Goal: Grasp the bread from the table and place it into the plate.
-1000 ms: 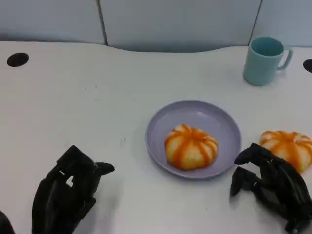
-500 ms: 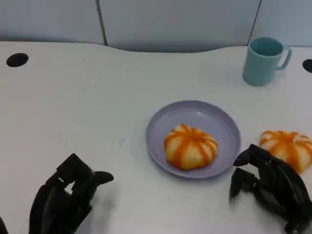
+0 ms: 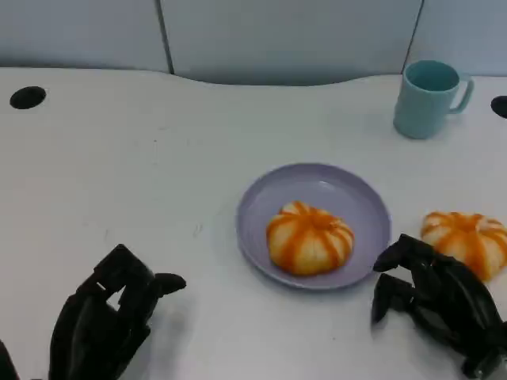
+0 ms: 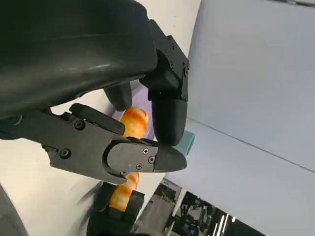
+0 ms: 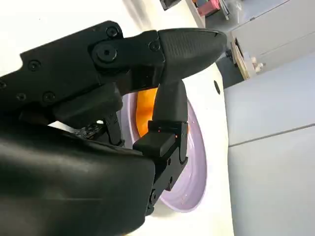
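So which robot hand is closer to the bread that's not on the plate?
Right. The right hand sits just beside the bread on the table; the left hand is far across, past the plate.

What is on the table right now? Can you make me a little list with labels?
plate: purple plate in the middle of the white table
bread on plate: one orange-striped bun
bread on table: a second bun, right of the plate, off it
cup: teal cup at the back right, upright
left robot hand: near front left, holding nothing
right robot hand: just in front of the second bun, holding nothing
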